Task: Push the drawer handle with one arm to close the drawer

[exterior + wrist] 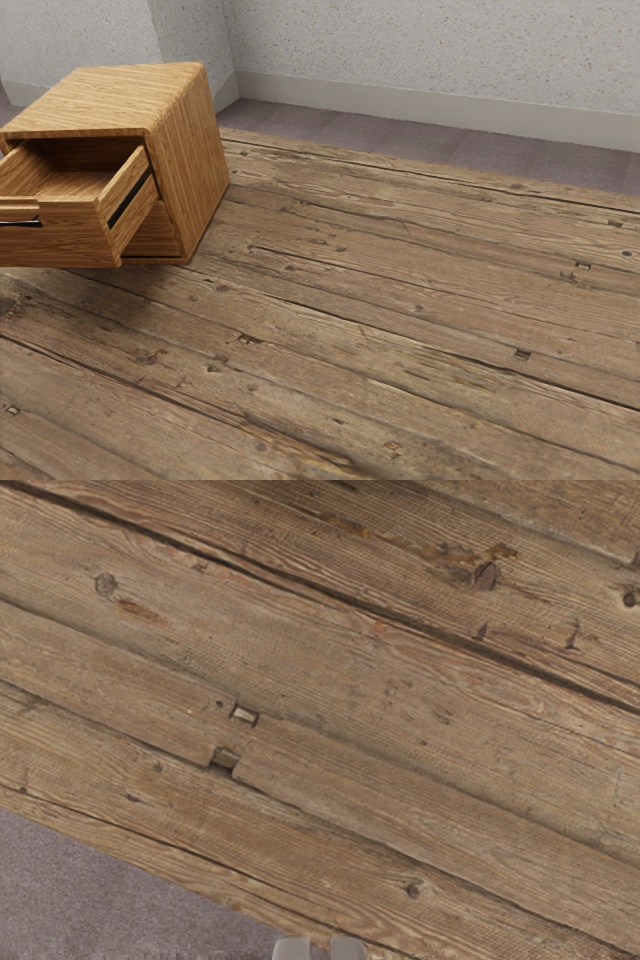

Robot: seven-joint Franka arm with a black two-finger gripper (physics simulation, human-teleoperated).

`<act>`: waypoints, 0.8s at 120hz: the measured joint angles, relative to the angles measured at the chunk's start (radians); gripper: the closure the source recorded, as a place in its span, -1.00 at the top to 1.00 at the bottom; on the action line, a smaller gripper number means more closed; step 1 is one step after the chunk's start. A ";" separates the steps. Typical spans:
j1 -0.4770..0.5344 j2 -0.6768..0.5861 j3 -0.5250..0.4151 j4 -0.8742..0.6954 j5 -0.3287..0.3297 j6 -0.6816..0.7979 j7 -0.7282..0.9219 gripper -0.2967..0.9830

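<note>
We record an indoor room, exact type undetermined. Evidence: speckled wall (pixel 420 45), pale skirting board (pixel 430 108), grey-purple floor (pixel 400 143), weathered plank surface (pixel 400 300).

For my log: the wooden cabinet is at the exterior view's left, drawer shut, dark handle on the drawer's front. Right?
The drawer is not shut: the exterior view shows it pulled out of the wooden cabinet, which is at that view's left, the dark handle on the drawer's front.

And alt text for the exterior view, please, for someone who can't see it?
A wooden cabinet at the exterior view's left has its drawer open, the dark handle at the picture's edge. Wooden planks stretch toward a pale speckled wall.
</note>
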 joint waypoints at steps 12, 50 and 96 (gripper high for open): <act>0.034 -0.025 -0.008 -0.130 0.004 0.061 -0.004 -0.68; 0.159 -0.022 0.009 -0.377 0.038 0.393 -0.013 -0.69; 0.169 0.051 0.009 -0.404 0.054 0.713 -0.028 -0.69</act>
